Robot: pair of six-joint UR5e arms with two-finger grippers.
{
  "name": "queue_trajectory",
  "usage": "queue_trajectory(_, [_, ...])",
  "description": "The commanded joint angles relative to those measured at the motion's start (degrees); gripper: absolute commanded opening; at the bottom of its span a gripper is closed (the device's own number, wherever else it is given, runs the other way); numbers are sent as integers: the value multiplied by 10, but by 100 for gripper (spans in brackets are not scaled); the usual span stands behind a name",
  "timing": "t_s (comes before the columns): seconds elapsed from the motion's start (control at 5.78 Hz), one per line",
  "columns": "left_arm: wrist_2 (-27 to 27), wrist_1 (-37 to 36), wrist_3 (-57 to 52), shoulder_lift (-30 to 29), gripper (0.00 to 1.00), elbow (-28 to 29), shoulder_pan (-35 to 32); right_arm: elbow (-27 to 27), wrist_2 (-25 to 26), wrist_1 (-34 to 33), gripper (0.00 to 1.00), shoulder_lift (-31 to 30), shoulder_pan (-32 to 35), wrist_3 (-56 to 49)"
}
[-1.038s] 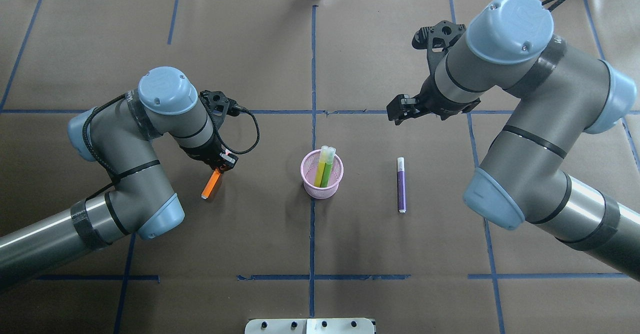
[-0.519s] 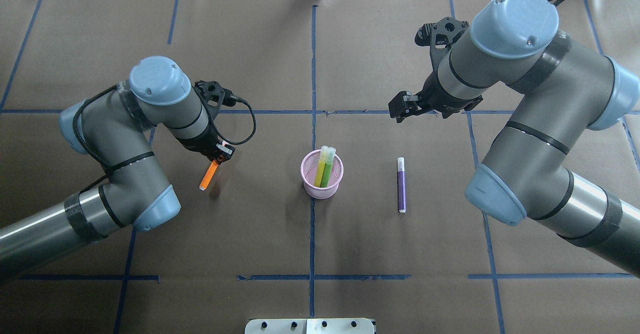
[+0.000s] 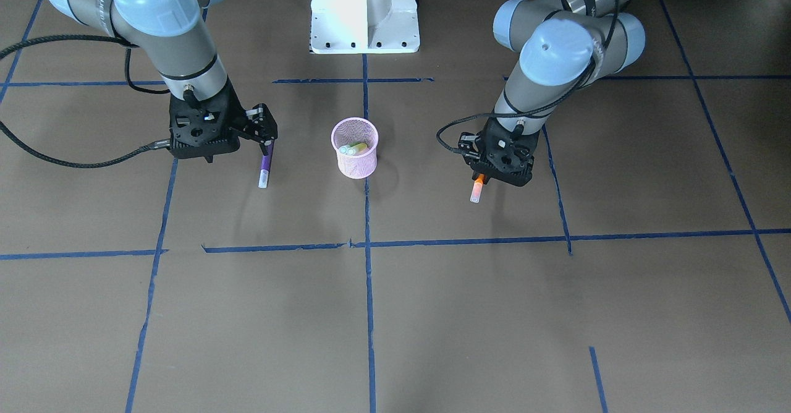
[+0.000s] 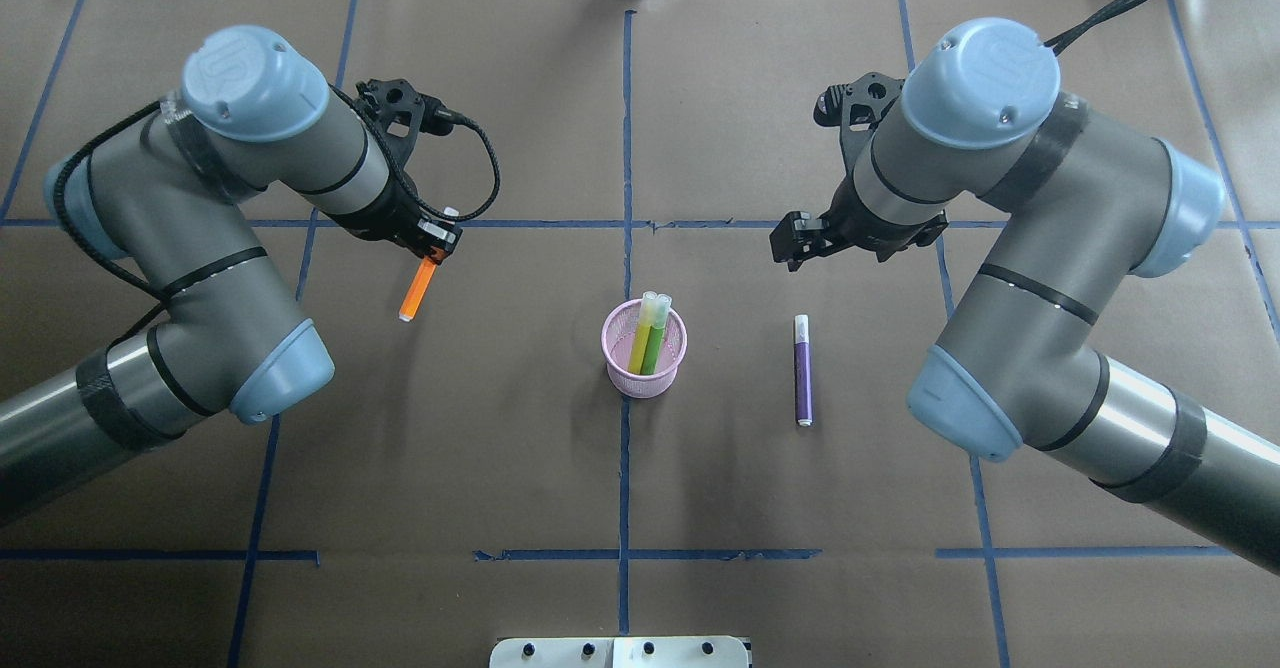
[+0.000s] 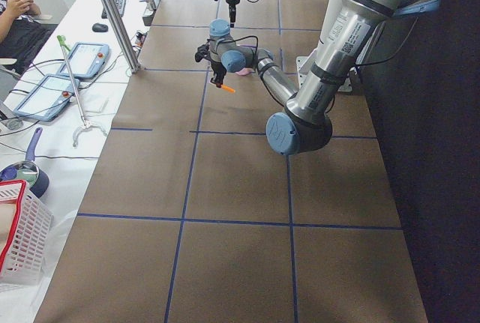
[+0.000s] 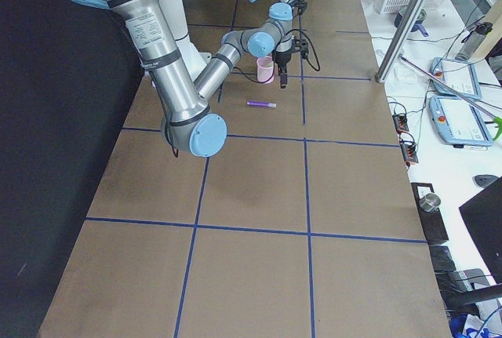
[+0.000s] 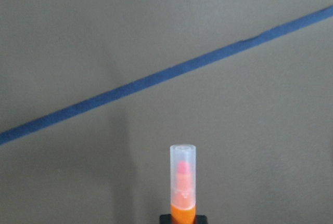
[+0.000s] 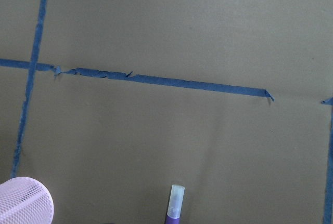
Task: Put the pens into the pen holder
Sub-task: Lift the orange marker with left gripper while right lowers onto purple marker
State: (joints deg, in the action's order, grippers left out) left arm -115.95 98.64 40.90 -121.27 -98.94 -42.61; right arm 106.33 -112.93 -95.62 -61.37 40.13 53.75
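I get bright, even light from above across the worktop (image 4: 520,468), so the shadows are soft. A pale smear lies beside the pen holder (image 3: 354,147), and a fainter one lies on the paper below the right pincer (image 3: 264,136). In the front-facing view the white robot base (image 3: 364,11) is blown out to glare. Both wrist views run dimmer and greyer. Ahead of the left pincer (image 4: 432,251) the orange pen (image 7: 183,182) is sharp and its clear cap is bright, with a faint upright shadow band to its left. The side views bow at their edges, and a black unlit strip runs down one side of each.
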Motion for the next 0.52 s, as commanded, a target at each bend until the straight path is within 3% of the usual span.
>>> queue_trajectory(0.0, [48, 4, 56, -28, 0, -39, -3, -44, 4, 3, 100, 3, -27, 5])
queue_trajectory(0.35, [83, 28, 136, -50, 0, -64, 2, -83, 3, 10, 100, 1, -42, 29])
